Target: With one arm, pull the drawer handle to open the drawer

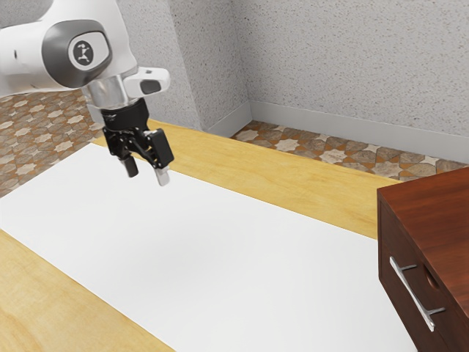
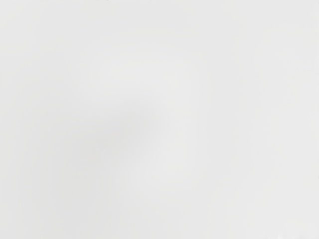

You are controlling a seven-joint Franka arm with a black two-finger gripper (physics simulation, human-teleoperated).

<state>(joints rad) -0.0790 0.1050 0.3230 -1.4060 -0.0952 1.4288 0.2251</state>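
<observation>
**Drawer unopened, gripper well apart from handle**

Pictured at the exterior view's upper left: black two-finger gripper (image 1: pixel 146 174), hanging above the far left part of the white mat (image 1: pixel 220 257), fingers spread apart, nothing between them. Well apart from it, at the exterior view's lower right and nearer the camera: dark wooden cabinet (image 1: pixel 432 202) with a drawer (image 1: pixel 401 258) seemingly flush with the body, so judged not yet pulled. Mounted on that drawer, a silver bar handle (image 1: pixel 412 292), held off the wood on two posts with a gap behind. Under the hand in the wrist view, plain white mat (image 2: pixel 159 119) and no more. Beyond the mat, bare wooden table (image 1: pixel 293 176).

Likely handling: rigid metal bar, no give, smooth and probably slick against the pads. Drawer probably free along one straight line only, with some weight and friction to overcome. Best taken at mid-bar, between the posts, one finger on either side of the thin section, closed firmly before any pull. Pull best kept straight out from the front, to avoid binding the drawer or skidding along the bar. Called for first: a long reach across the mat toward the exterior view's right, plus a turn of the hand to line the fingers up with the bar.
</observation>
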